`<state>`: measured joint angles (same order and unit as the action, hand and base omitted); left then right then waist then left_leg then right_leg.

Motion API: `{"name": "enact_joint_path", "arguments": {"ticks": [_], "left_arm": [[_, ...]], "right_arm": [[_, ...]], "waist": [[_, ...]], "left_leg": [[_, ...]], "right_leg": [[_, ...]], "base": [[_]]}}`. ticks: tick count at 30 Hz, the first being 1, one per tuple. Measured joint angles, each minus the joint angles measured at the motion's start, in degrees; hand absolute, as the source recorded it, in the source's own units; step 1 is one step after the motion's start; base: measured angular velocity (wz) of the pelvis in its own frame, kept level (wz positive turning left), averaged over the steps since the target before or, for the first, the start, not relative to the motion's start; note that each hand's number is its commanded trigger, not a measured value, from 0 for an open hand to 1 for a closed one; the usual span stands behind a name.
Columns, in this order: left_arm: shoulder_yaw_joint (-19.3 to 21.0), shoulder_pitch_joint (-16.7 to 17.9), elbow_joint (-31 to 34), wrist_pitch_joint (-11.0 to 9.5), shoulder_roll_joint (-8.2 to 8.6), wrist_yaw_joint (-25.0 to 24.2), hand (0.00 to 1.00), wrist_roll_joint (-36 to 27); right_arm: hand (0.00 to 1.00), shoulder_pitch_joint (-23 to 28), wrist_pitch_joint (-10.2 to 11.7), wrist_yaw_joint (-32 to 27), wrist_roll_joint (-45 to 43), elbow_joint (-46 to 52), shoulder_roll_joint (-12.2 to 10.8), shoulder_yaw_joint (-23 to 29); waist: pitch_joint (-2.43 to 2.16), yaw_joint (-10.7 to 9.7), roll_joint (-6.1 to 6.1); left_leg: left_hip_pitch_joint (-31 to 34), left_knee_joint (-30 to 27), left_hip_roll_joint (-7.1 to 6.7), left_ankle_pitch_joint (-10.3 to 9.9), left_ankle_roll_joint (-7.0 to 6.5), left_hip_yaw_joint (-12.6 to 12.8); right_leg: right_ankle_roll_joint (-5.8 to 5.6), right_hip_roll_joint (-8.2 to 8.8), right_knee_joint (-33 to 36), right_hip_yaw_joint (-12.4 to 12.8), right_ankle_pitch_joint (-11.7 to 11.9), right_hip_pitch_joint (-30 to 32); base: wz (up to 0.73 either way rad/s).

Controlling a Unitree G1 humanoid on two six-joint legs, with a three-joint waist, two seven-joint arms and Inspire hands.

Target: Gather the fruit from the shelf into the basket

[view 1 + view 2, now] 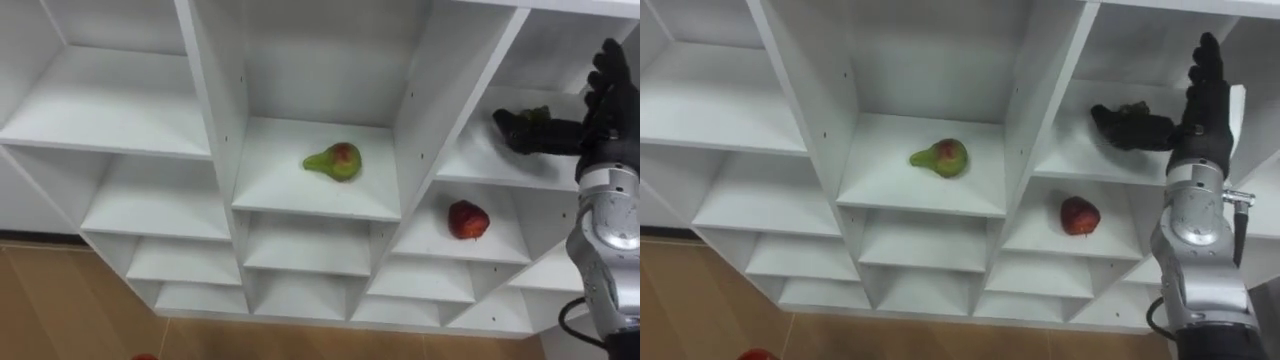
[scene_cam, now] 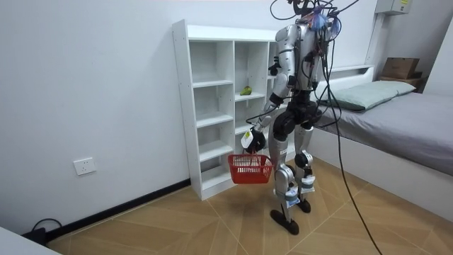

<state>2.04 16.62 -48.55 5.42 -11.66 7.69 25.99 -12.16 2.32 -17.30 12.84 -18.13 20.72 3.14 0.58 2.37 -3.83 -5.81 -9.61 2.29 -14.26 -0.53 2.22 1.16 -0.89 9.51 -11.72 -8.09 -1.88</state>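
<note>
Room view | white closet (image 2: 182, 106), wood floor (image 2: 177, 227), bed (image 2: 410, 120) | left hand (image 2: 253, 139): red basket (image 2: 249, 171), apparently

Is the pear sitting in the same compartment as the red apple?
No, the pear lies in the middle column, while the red apple lies in a lower compartment of the column to its right.

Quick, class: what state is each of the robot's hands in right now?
Left hand: closed on the handle of the red basket.
Right hand: raised into the closet; open.
</note>
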Motion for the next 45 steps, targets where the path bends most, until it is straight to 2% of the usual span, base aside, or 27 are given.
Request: {"name": "enact_joint_path", "arguments": {"ticks": [4, 12, 24, 34, 36, 37, 40, 45], "left_arm": [[0.0, 0.0, -0.3, 0.6, 0.0, 0.1, 1.0, 0.1], [0.0, 0.5, -0.5, 1.0, 0.0, 0.2, 1.0, 0.1], [0.3, 0.2, -1.6, 2.1, 0.0, 0.0, 1.0, 1.2], [0.3, 0.0, -1.7, 3.4, 0.06, 0.1, 1.0, 1.2], [0.3, 0.0, -1.7, 3.4, 0.07, 0.1, 1.0, 1.2], [0.3, -0.1, -1.6, 3.4, 0.07, 0.1, 1.0, 1.2], [0.3, -0.5, -1.5, 3.4, 0.07, 0.1, 1.0, 1.2], [0.3, -1.0, -1.4, 3.3, 0.06, 0.1, 1.0, 1.2]], "right_arm": [[0.0, 0.1, -0.7, -0.1, -0.9, -2.3, 0.0, -0.2], [0.0, 0.4, -0.7, 0.0, -4.5, -2.7, 0.0, -0.2], [0.0, 0.0, -1.0, 3.4, -6.9, -8.4, 0.0, -0.1], [0.0, 0.1, -0.6, 4.5, -9.6, -11.2, 0.0, 0.0], [0.57, 0.1, -0.4, 5.0, -10.5, -11.3, 0.0, 0.0], [1.0, 0.2, -0.2, 5.4, -11.1, -11.8, 0.0, 0.1], [1.0, 0.4, 0.7, 6.2, -12.5, -12.2, 0.0, 0.5], [1.0, 0.4, 0.9, 6.4, -14.1, -12.5, 0.7, 2.7]], "waist": [[0.06, 0.8, -0.11], [-0.07, 1.0, -0.28], [-0.71, 1.2, -0.42], [-0.71, 1.1, -0.01], [-0.73, 1.1, 0.22], [-0.78, 1.0, 0.33], [-0.87, 1.0, 0.48], [-0.94, 0.9, 0.4]], "left_leg": [[0.0, 0.0, -0.02, 0.0, 0.0, 0.0], [-0.2, -0.1, -0.05, 0.0, 0.0, -0.8], [-1.1, -0.2, -0.06, 0.0, 0.01, -1.0], [-1.4, -0.7, -0.15, 0.0, 0.01, -1.5], [-1.2, -0.7, -0.37, 0.0, 0.01, -1.7], [-1.1, -0.7, -0.41, 0.0, 0.01, -1.9], [-1.0, -0.8, -0.46, 0.0, 0.01, -2.0], [-1.0, -0.9, -0.53, 0.0, 0.0, -2.0]], "right_leg": [[0.0, 0.02, 0.0, 0.0, 0.0, 0.0], [0.0, 0.06, -0.3, -0.6, 0.0, -0.7], [0.0, 0.02, -0.8, -0.5, 0.0, -2.0], [0.0, 0.31, -0.9, -1.3, 0.0, -3.1], [0.0, 0.33, -0.9, -1.5, 0.0, -3.1], [0.0, 0.34, -0.8, -1.5, 0.0, -3.1], [0.0, 0.37, -0.8, -1.5, 0.0, -3.0], [0.0, 0.42, -0.8, -1.4, 0.0, -3.0]], "base": [[0.0], [0.04], [0.01], [0.05], [0.06], [0.07], [0.02], [0.0]]}}
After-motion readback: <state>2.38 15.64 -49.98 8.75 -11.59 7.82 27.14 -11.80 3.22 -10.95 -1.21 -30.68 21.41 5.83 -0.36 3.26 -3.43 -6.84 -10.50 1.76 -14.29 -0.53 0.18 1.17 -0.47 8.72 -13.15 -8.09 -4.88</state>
